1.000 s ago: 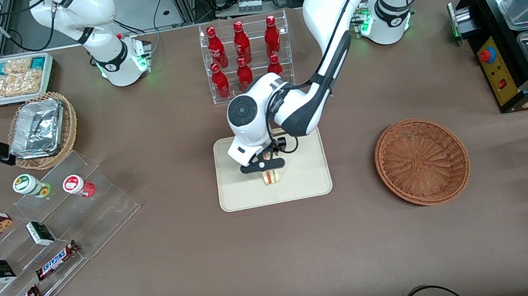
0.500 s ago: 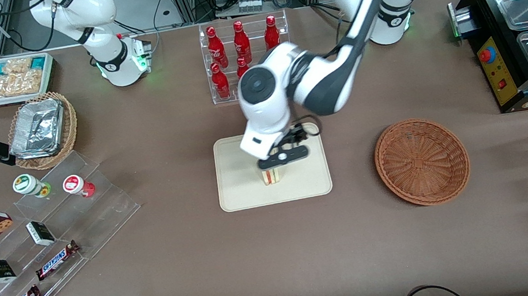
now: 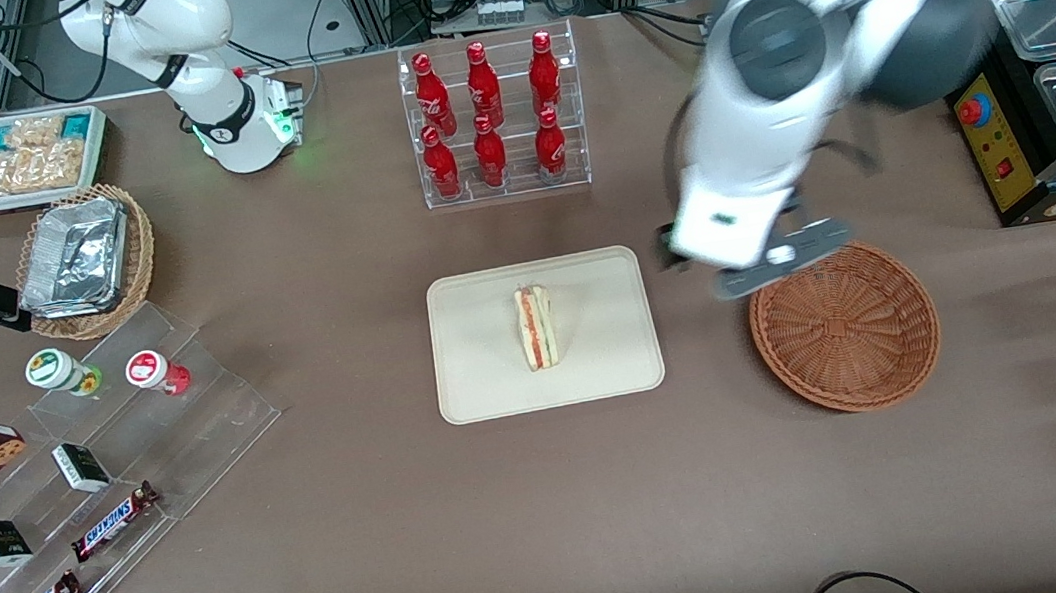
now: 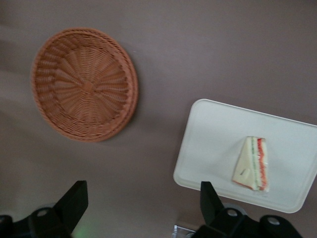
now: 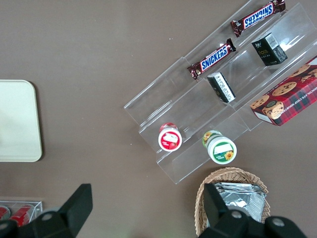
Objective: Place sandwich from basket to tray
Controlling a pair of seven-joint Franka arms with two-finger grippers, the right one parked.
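Sat on the flat cream-beige rectangular plastic tray (image 3: 498, 381), that small triangular clear-wrapped sandwich (image 3: 536, 327), filling edge showing red and green; lay well apart from the round reddish-brown woven wicker basket (image 3: 844, 323), nothing in it; hung high above the brown bench (image 3: 364, 518), the working arm's hand (image 3: 766, 265), over the basket's rim nearest the tray; fingers (image 4: 74, 201) spread wide, released, grasping nothing.

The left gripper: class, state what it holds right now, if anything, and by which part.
Nothing. The gripper hangs open and empty above the basket rim; the sandwich lies free on the tray.
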